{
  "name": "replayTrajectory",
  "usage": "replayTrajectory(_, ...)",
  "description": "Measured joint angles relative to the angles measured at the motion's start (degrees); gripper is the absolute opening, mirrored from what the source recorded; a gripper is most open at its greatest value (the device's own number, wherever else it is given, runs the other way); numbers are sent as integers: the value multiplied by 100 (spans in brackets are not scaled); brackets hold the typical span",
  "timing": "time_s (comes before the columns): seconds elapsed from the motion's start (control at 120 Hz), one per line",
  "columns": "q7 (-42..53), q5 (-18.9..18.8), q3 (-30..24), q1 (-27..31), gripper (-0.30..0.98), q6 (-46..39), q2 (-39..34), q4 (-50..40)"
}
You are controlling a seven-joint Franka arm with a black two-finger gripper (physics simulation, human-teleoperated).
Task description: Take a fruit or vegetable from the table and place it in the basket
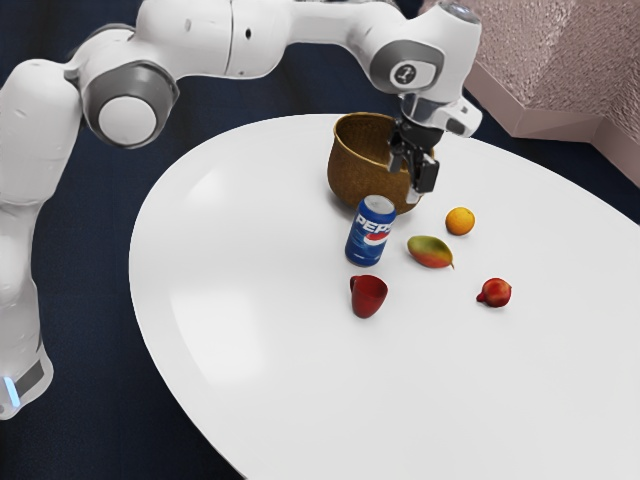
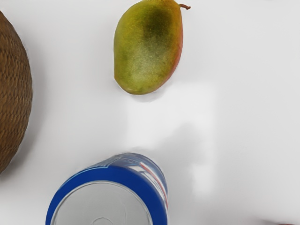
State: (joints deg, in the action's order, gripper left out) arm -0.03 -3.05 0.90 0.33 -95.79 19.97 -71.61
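Currently, we hold our black two-finger gripper (image 1: 411,182) open and empty, its fingers apart, over the table near the brown woven basket (image 1: 362,178). The green-and-red mango (image 1: 430,251), round orange fruit (image 1: 460,221) and small red round fruit (image 1: 496,292) all lie on the white round table (image 1: 250,300), outside the basket; we see the blue Pepsi can (image 1: 371,232) upright between the basket and red cup (image 1: 368,297).
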Motion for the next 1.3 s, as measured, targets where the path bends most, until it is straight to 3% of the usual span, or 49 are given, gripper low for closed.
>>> replayTrajectory(0.317, 503, 14, 1, 68, 69, -523, 609, 370)
replayTrajectory(1.3, 1295, 279, -13, 252, 69, -1193, 1254, 380)
